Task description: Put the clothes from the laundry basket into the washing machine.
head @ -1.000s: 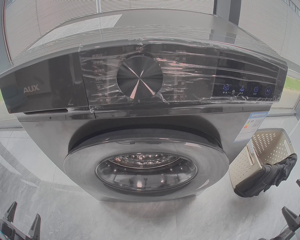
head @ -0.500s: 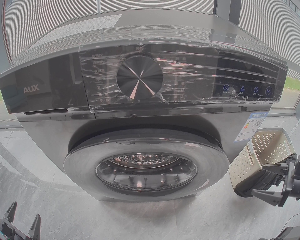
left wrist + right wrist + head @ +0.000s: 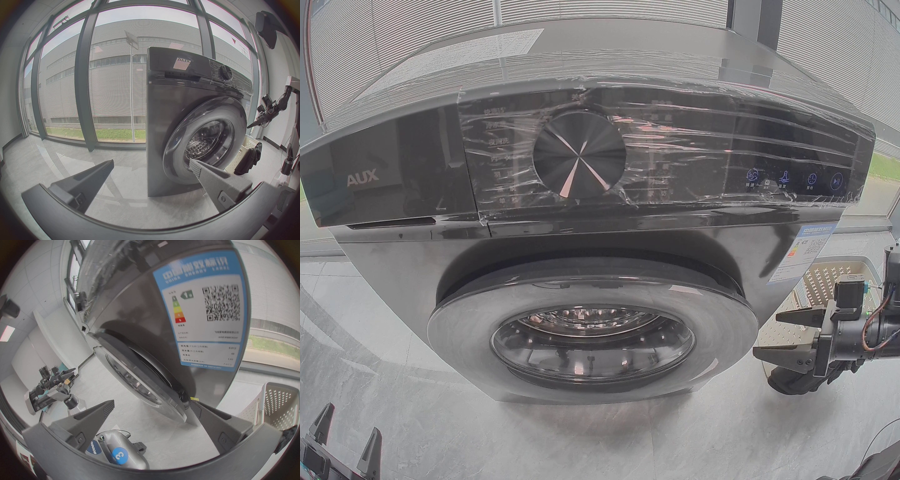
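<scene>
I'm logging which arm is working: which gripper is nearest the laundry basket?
The right gripper, open, in front of the basket; the left gripper sits low, across the washing machine front from it.

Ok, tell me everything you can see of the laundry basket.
The laundry basket is cream plastic, rectangular, with perforated walls. It stands on the grey floor by the washing machine's right front corner. A dark garment hangs over its near rim. In the head view the open right gripper hangs in front of it.

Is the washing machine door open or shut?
Shut: the door lies flat against the washing machine, drum visible only through its glass.
</scene>
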Controlling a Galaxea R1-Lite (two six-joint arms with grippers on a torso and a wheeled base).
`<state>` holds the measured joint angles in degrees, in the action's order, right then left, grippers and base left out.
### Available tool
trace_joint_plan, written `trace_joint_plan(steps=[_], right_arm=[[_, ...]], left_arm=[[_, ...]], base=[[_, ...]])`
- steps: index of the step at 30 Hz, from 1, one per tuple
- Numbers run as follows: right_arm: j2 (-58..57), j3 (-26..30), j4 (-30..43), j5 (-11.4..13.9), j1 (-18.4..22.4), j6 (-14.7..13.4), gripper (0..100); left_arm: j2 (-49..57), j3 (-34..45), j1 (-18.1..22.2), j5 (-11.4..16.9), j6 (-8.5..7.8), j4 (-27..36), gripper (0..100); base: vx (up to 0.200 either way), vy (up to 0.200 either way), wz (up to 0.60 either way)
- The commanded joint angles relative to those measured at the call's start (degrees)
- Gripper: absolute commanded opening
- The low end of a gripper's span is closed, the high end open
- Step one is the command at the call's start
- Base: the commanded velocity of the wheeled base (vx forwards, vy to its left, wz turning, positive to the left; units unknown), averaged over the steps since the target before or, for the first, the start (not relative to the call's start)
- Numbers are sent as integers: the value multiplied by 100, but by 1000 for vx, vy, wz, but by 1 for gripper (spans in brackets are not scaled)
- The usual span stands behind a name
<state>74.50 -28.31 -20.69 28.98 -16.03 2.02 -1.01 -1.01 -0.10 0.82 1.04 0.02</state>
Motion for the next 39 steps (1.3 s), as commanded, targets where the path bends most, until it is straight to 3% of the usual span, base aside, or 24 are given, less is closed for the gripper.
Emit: trace_joint_plan(steps=[1, 8, 16, 25, 31, 39], right_arm=[[425, -122, -67, 3, -93, -88, 100], [979, -114, -700, -32, -278, -106, 100], [944, -70, -735, -331, -823, -378, 100], [768, 150, -744, -349, -770, -352, 100], [900, -26, -788, -656, -788, -361, 100], [970, 80, -805, -665, -840, -352, 100]], left_arm=[[101, 101, 1, 6, 2, 6, 100], [101, 101, 1, 6, 2, -2, 100], [101, 101, 1, -3, 11, -2, 100], [101, 101, 1, 6, 2, -2, 100], [101, 101, 1, 6, 2, -2, 100], [101, 101, 1, 6, 2, -2, 100]], base=[[0, 0, 0], [0, 0, 0], [0, 0, 0], [-111, 0, 0], [0, 0, 0], [-75, 0, 0]])
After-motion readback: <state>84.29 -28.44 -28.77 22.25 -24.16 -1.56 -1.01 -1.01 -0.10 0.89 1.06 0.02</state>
